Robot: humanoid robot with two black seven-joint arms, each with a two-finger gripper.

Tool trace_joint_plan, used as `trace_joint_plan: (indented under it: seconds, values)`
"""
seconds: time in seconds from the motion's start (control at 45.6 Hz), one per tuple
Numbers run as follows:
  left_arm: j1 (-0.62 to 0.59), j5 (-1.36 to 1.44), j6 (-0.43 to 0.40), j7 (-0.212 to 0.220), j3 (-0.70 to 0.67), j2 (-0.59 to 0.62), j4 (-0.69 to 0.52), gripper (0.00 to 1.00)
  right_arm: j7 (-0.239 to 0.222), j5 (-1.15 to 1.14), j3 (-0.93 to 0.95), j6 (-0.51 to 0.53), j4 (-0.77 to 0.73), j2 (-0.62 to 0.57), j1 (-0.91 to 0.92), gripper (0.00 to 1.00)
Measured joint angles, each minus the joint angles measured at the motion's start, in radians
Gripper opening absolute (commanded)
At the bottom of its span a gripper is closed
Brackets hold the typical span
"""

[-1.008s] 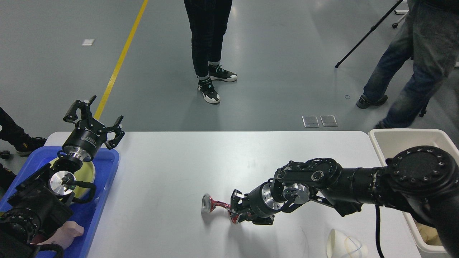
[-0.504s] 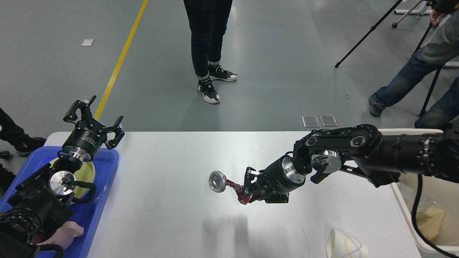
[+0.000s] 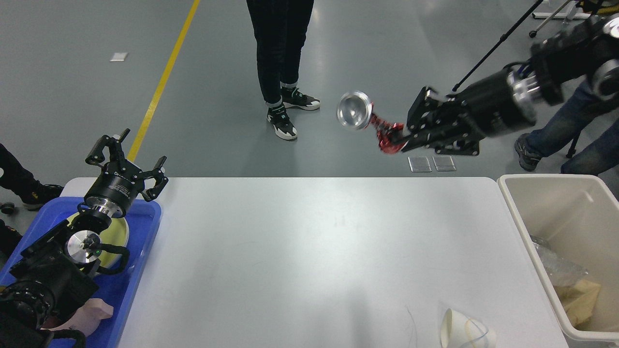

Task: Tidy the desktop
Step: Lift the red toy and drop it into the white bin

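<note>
Holding a crushed red can by its crumpled end, my right gripper is raised clear above the far edge of the desktop. My left gripper stands spread and empty over the blue tray at the left edge. Risk: the pinch on creased metal may slip, dropping the can short of the beige bin at the right edge. A paper cup remains near the front edge.

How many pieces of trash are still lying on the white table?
1: a crumpled white paper cup at the desktop's near right edge. The crushed can is held up in the air.
</note>
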Motion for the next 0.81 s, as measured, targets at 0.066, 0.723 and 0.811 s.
trace_joint_plan:
  seconds: [0.066,0.723,0.811]
  values:
    - [0.0,0.0,0.0,0.0,0.0,0.0,0.0,0.96,0.0,0.0,0.0,0.005,-0.003,-0.037,0.061,0.0]
    - [0.0,0.0,0.0,0.0,0.0,0.0,0.0,0.96,-0.003,-0.005,-0.11,-0.111,-0.548,-0.132,-0.33,0.0]
    - [0.0,0.0,0.0,0.0,0.0,0.0,0.0,0.96,-0.002,-0.001,-0.106,-0.195,-0.625,-0.126,-0.45,0.0]
